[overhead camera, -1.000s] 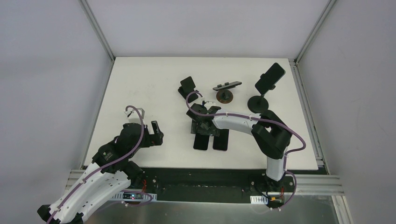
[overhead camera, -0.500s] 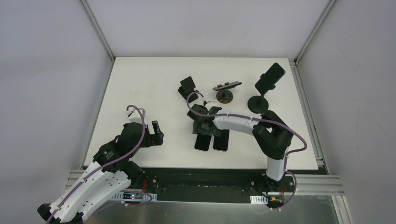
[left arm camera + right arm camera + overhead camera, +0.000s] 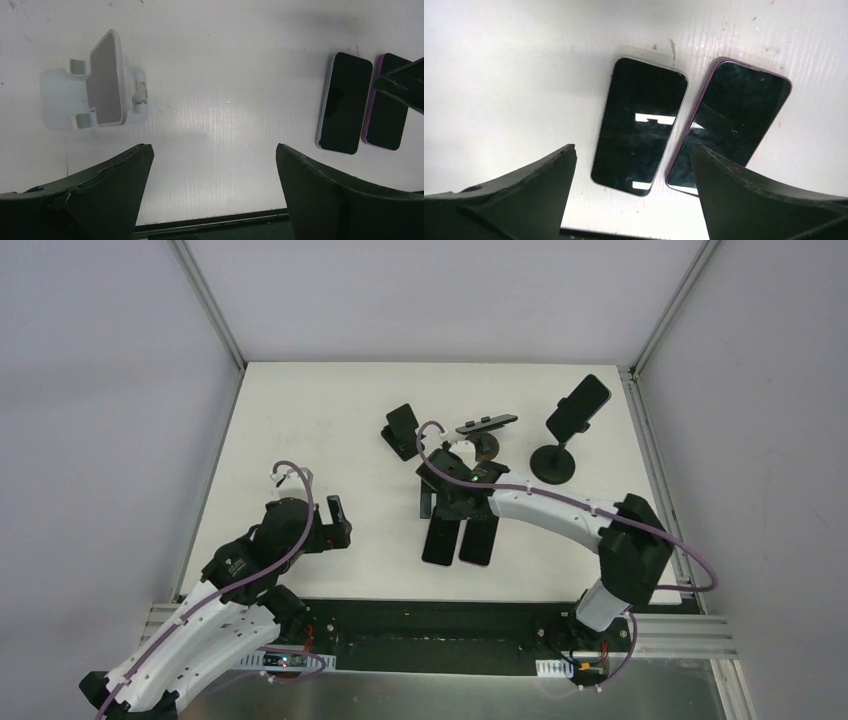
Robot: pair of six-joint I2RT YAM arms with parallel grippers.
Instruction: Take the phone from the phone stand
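A black phone (image 3: 579, 404) sits tilted on a black phone stand with a round base (image 3: 552, 463) at the far right of the table. My right gripper (image 3: 447, 508) (image 3: 633, 149) hovers open and empty at mid-table, left of that stand. It is just above two phones lying flat, one silver-edged (image 3: 639, 125) and one purple-edged (image 3: 729, 122). At the near left, my left gripper (image 3: 340, 523) (image 3: 214, 147) stands wide open over bare table, holding nothing.
A white folding stand (image 3: 100, 87) (image 3: 291, 481) sits empty beside my left gripper. A black folding stand (image 3: 403, 430) and a clamp holder on a brown base (image 3: 485, 432) stand at the far middle. The table's near edge (image 3: 210, 220) is just below my left fingers.
My right gripper has risen above the flat phones, its elbow swinging out to the right. The left arm has barely moved.
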